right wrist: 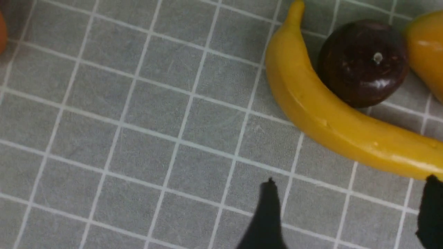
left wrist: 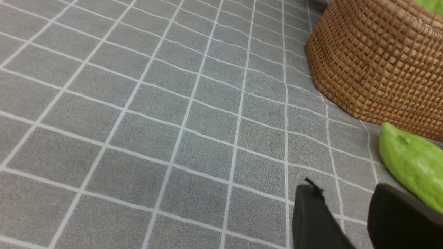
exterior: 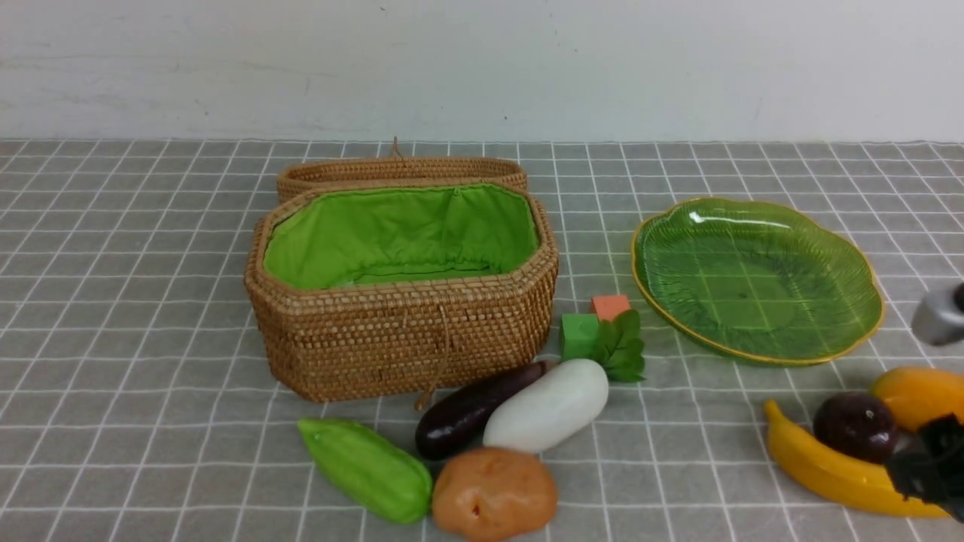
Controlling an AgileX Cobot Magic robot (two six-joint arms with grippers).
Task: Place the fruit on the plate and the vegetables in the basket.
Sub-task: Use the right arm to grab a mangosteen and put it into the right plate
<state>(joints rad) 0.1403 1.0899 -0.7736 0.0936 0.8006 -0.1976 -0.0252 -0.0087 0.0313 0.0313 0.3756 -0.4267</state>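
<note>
Mostly grey gridded tablecloth (exterior: 151, 301), pale wall (exterior: 482, 60) behind, left gripper (left wrist: 346, 199) apart, right gripper (right wrist: 349, 185) apart

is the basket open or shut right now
Open: the basket shows its green lining from above, and its lid sits off, behind it.

Green cube (exterior: 578, 336), orange cube (exterior: 610, 305), grey checked cloth (exterior: 151, 301)

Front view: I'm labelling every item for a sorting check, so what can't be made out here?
Banana: right end hidden by the right pincer.
Mango: cut off by the frame's right edge.
Basket floor: mostly behind its own front wall.
Lid: largely behind the basket.
Left pincer: outside this view.
</note>
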